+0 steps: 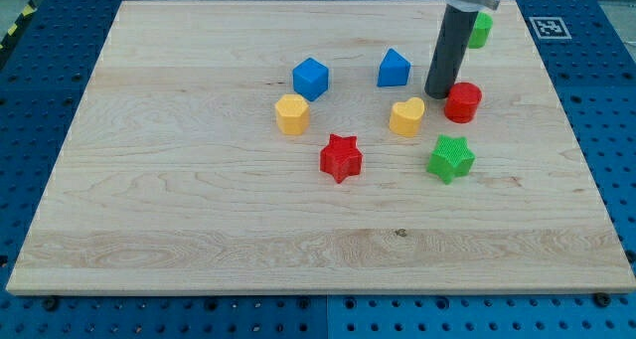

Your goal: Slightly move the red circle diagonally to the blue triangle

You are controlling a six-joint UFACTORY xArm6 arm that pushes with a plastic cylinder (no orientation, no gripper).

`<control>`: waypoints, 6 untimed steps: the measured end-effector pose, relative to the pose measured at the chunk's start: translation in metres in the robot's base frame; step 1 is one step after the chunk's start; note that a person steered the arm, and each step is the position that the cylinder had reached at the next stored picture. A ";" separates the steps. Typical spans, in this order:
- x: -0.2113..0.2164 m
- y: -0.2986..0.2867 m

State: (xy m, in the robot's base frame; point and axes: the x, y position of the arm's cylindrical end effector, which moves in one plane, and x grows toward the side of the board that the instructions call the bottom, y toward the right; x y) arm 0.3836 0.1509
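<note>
The red circle (463, 101) lies right of the board's centre. The blue triangle (394, 68) sits up and to the left of it. My tip (437, 94) rests on the board just left of the red circle, touching or nearly touching its left edge, and down-right of the blue triangle. The dark rod rises from the tip to the view's top.
A yellow heart (405, 117) lies just below-left of my tip. A green star (451, 158) is below the red circle. A red star (341, 157), a yellow hexagon (292, 113), a blue cube (310, 78) lie further left. A green block (481, 29) sits behind the rod.
</note>
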 end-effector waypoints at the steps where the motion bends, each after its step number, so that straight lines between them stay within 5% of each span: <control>1: 0.011 0.023; 6: 0.007 0.046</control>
